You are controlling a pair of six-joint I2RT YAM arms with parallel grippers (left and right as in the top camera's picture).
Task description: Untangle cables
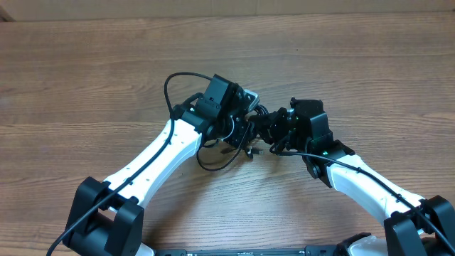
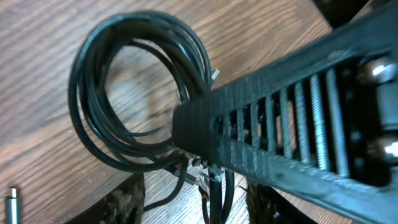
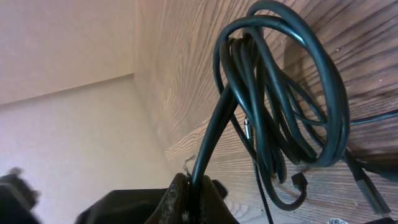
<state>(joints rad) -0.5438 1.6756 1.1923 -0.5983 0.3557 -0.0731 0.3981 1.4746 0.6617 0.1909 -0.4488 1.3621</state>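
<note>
The cables [image 1: 250, 136] are a bundle of thin black cords above the wooden table between my two grippers. In the left wrist view they form a round coil [image 2: 93, 106]. My left gripper [image 2: 199, 205] is open, with a few cords running between its fingers without touching them. My right gripper [image 3: 196, 196] is shut on one black cord, and the coil [image 3: 280, 93] hangs from it. A small plug end [image 3: 300, 180] and a silver tip [image 3: 247, 130] dangle from the coil. The right gripper's slotted finger [image 2: 292, 118] crosses the left wrist view.
A loose thin loop [image 1: 213, 162] hangs under the left arm. The arm's own thicker cable [image 1: 170, 85] arcs behind it. A silver plug [image 2: 10, 202] lies on the wood at the left edge.
</note>
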